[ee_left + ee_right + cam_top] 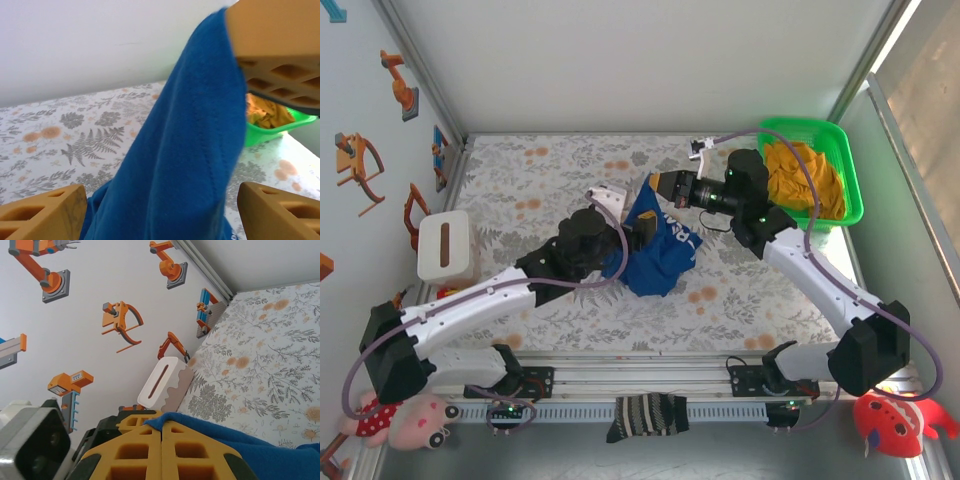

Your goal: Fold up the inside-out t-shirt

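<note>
No folds show yet: the inside-out t-shirt (660, 250) hangs bunched at centre frame from the clamped-shut right gripper (161, 426), the left gripper (160, 210) wide open astride it, holding nothing.

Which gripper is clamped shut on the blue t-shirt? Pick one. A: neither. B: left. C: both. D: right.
D: the right gripper is shut on a fold of the t-shirt, while the left gripper stands open around the hanging cloth.
</note>
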Robot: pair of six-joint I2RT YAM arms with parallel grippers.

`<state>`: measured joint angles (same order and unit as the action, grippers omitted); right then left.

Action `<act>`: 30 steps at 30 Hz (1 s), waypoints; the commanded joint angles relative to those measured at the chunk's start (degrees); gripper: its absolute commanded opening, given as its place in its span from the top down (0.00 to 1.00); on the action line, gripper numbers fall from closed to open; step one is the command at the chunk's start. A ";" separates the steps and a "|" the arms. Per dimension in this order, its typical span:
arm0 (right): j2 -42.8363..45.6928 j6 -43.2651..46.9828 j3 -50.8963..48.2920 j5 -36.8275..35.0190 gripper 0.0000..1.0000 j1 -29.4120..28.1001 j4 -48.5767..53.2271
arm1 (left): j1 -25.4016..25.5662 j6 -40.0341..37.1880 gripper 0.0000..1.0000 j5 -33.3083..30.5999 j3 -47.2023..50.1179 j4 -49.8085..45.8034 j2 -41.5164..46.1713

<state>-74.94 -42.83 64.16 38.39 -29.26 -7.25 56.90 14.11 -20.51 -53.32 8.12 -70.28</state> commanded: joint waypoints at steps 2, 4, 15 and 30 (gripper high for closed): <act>0.87 1.39 0.49 -1.09 1.00 0.34 1.40 | -5.45 2.42 0.43 2.17 -0.72 1.37 -1.13; 0.69 1.94 0.51 -1.65 1.00 0.58 1.70 | -8.98 5.81 0.70 9.11 0.20 3.08 -0.74; -10.75 2.64 3.45 -1.58 0.59 4.74 2.50 | -14.95 22.61 1.00 30.62 4.55 12.66 0.05; 12.41 7.47 -14.96 -24.77 0.33 -5.62 11.64 | -15.59 33.26 1.00 26.93 6.65 12.07 0.12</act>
<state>-62.11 -37.87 50.24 20.64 -32.18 2.00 41.58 45.65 6.85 -46.54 19.68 -71.22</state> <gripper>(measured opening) 0.672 0.026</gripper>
